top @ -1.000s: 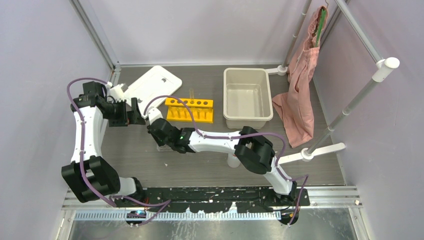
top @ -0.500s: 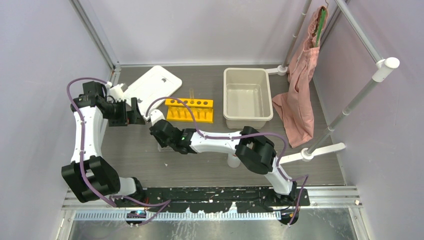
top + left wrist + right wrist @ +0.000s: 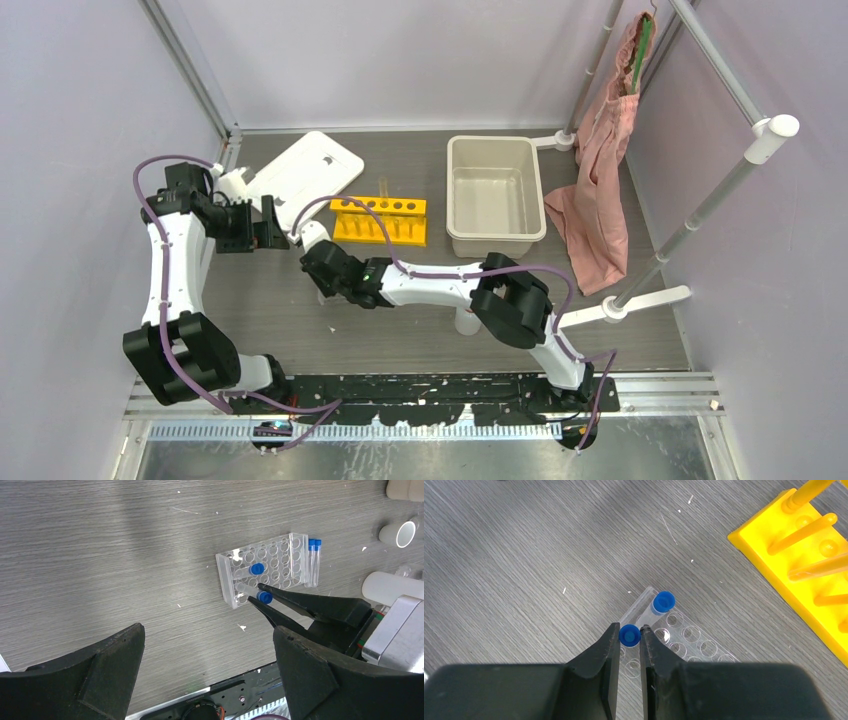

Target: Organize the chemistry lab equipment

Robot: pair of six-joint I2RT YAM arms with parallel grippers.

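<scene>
My right gripper (image 3: 629,629) is shut on a small blue-capped vial (image 3: 629,636), pinching it just under the cap. The vial stands over a corner of the clear tray (image 3: 696,642), its tube reaching into the near row of holes. A second blue-capped vial (image 3: 663,601) stands in the tray beside it. In the left wrist view, two more vials (image 3: 314,560) lie along the tray's (image 3: 280,560) far side. My left gripper (image 3: 207,635) hangs open over bare table to the left, nothing between its fingers. The yellow rack (image 3: 380,219) stands just behind.
A beige bin (image 3: 494,195) stands right of the yellow rack, with a white lid (image 3: 305,170) at the back left. A tiny white cup (image 3: 397,534) and a white bottle (image 3: 466,322) sit near the right arm. The pink cloth (image 3: 600,190) and white pole stand (image 3: 700,215) fill the right side.
The right wrist has shifted slightly over the clear tray, still gripping the vial. The left arm has not moved.
</scene>
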